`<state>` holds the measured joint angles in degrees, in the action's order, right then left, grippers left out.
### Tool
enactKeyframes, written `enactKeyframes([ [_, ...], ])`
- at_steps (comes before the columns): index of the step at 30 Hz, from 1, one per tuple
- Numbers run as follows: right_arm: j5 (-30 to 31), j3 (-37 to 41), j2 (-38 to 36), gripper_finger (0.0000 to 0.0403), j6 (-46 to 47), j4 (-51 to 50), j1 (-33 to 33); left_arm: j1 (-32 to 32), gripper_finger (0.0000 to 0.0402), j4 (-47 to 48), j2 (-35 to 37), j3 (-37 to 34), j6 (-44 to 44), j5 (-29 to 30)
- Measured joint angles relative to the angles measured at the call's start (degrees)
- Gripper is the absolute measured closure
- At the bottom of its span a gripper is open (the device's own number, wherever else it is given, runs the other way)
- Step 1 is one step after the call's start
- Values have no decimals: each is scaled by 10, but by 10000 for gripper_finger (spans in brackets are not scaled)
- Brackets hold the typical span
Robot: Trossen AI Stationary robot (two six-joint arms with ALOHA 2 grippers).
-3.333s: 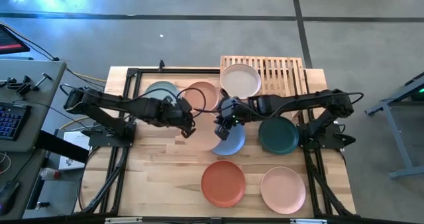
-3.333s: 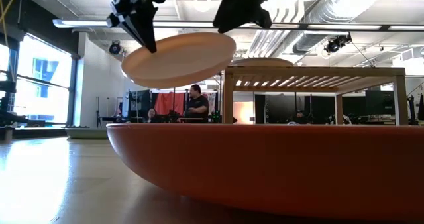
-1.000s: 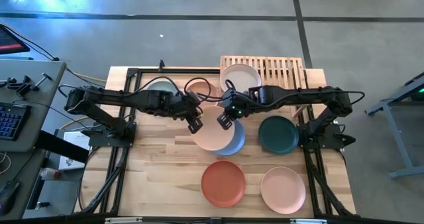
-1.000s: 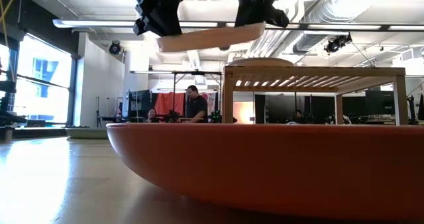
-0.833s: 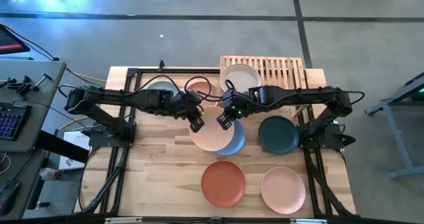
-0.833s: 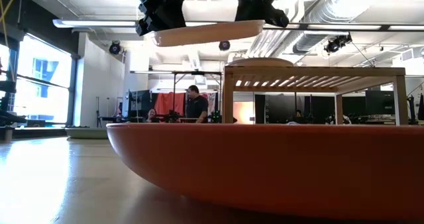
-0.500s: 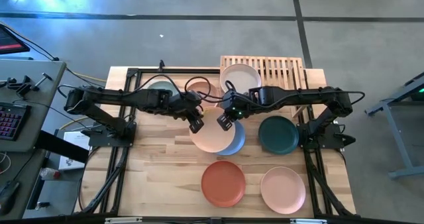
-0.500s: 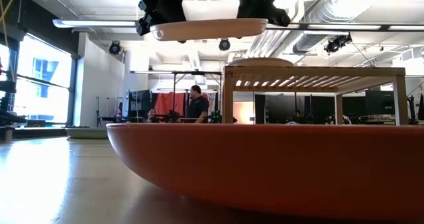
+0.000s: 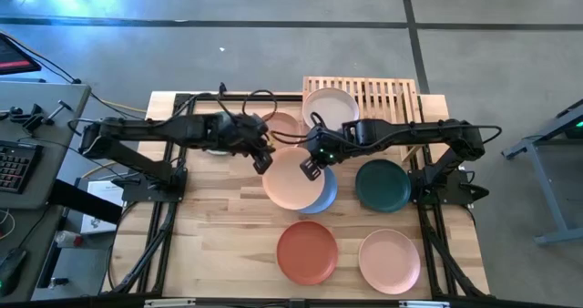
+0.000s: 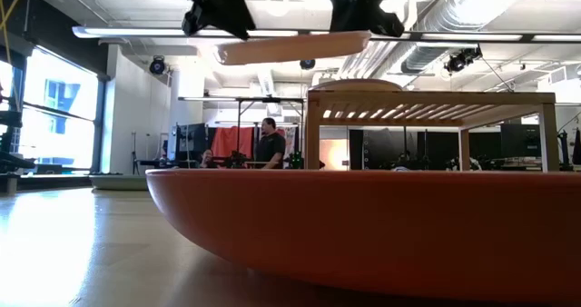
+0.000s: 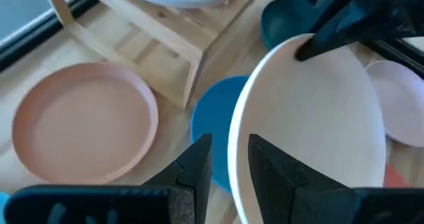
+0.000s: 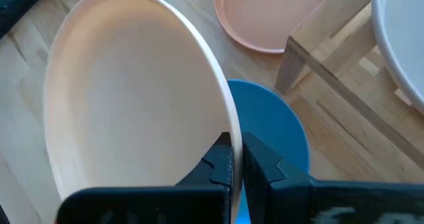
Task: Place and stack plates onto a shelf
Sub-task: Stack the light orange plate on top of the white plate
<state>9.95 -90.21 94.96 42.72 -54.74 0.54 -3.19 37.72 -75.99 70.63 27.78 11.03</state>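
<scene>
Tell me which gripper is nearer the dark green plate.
Right. The right gripper sits just beside the dark green plate, clamped on the cream plate; the left gripper is beyond that plate's far edge.

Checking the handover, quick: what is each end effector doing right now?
Left end effector: open, astride the rim of the round cream plate.
Right end effector: shut on that plate's rim.

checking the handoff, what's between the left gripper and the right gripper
The cream plate spans the gap in the high view. The right gripper is shut on its rim; the left gripper stands open at the opposite edge.
</scene>
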Motion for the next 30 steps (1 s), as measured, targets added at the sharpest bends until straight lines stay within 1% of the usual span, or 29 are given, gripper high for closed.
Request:
enactKeyframes([
  [7,-36,0,0,402,-15,-4,0,-14,316,5,55,0,-31,0],
  [13,-106,0,-9,403,-44,-4,-16,-23,316,24,108,0,-55,0],
  [18,-118,0,-37,403,-69,-4,-53,-30,316,42,149,0,-61,0],
  [24,-122,0,-81,403,-103,-4,-112,-30,316,74,174,0,-79,4],
  [30,-164,0,-117,403,-140,-3,-193,-30,316,96,178,0,-82,14],
])
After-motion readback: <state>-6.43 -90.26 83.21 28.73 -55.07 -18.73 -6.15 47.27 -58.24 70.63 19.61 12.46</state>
